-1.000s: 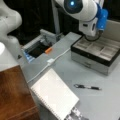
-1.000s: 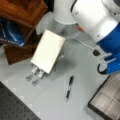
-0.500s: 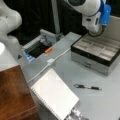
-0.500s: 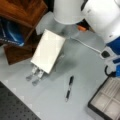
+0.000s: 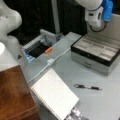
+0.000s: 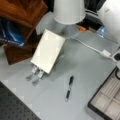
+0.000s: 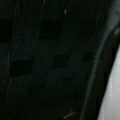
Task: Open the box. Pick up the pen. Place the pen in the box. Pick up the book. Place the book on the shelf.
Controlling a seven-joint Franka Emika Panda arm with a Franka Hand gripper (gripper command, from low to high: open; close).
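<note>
the box (image 5: 96,55) is seen standing open at a front view's right, its grey compartments exposed and its lid raised behind it; a corner of it is also shown in a front view (image 6: 107,100). the pen (image 5: 87,87) is found lying flat on the grey tabletop (image 5: 62,65), near the box's front but apart from it, and in a front view (image 6: 69,88) it is seen between the book and the box. the book (image 5: 53,96) is propped on a stand just beside the reddish-brown shelf (image 5: 13,95). the arm's wrist is held above the box; the gripper itself is not clearly shown, so its state cannot be told. the wrist view is filled with something dark, perhaps the lid.
</note>
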